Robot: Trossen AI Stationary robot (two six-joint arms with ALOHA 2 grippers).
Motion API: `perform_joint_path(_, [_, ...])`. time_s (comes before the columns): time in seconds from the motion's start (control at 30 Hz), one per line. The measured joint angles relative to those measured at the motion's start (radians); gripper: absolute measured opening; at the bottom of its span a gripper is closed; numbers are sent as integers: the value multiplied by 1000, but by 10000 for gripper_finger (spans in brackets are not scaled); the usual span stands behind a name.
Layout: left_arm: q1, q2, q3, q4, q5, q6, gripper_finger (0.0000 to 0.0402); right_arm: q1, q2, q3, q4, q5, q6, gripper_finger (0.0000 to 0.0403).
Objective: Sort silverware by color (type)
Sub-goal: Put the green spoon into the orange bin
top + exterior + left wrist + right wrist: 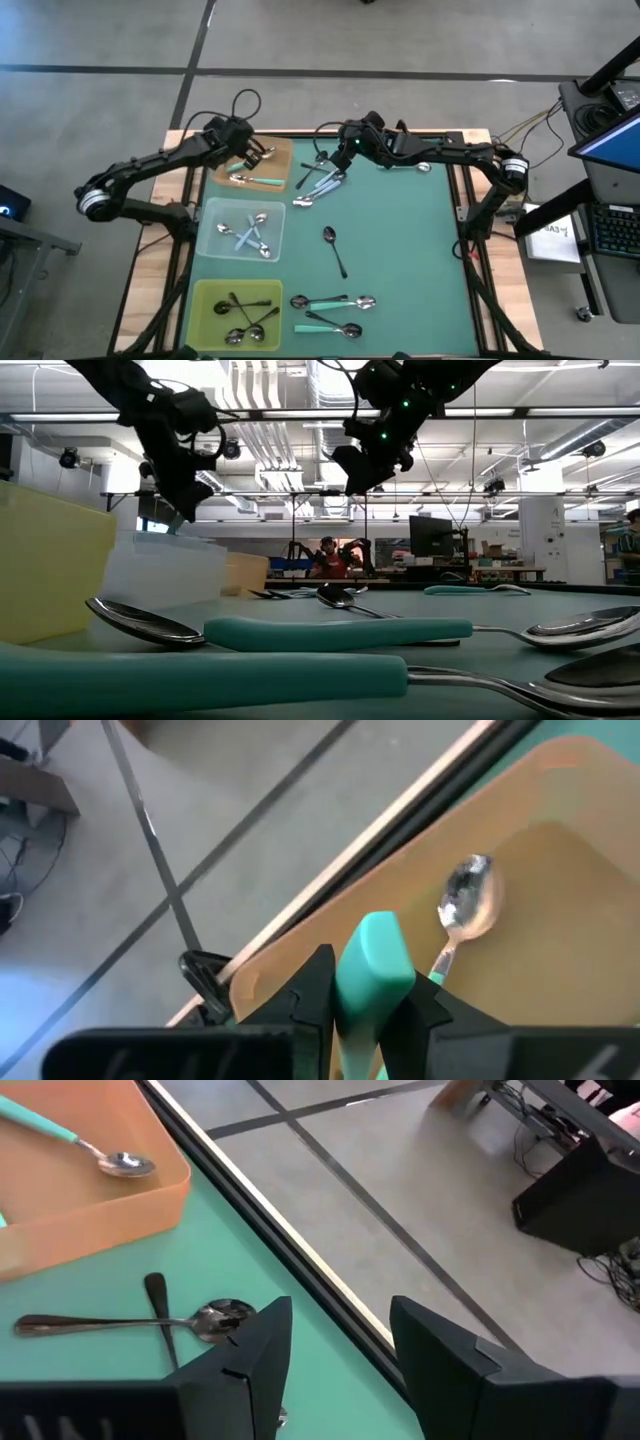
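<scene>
From above, the left gripper [252, 153] hangs over the far-left tan tray [281, 150]; its wrist view shows a matte teal spoon handle [372, 970] pinched upright. The right gripper [345, 155], fingers [440, 1355] part open, hovers above shiny piled spoons [322, 182].

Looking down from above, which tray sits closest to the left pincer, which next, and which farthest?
Measured from the left pincer:
1. Orange tray, right beneath it, at the table's far left corner.
2. Clear tray, in the middle of the left edge.
3. Yellow tray, at the near left corner.
</scene>
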Motion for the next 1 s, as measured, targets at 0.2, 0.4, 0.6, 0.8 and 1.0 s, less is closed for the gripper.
perform_joint_path(0.2, [1, 23, 0, 1, 120, 15, 42, 0, 0, 0, 0, 0, 11, 162])
perform_joint_path(0.4, [0, 10, 0, 18, 379, 23, 43, 0, 0, 0, -2, -1, 11, 160])
perform_joint_path(0.6, [-1, 8, 0, 32, 540, 23, 44, -3, 0, 0, -117, -1, 25, 160])
perform_joint_path(0.8, [0, 13, 0, 31, 552, 33, 45, -29, 0, 0, -359, -1, 124, 162])
perform_joint_path(1.0, [0, 18, 0, 26, 526, 101, 45, -64, 0, -1, -621, -1, 226, 162])
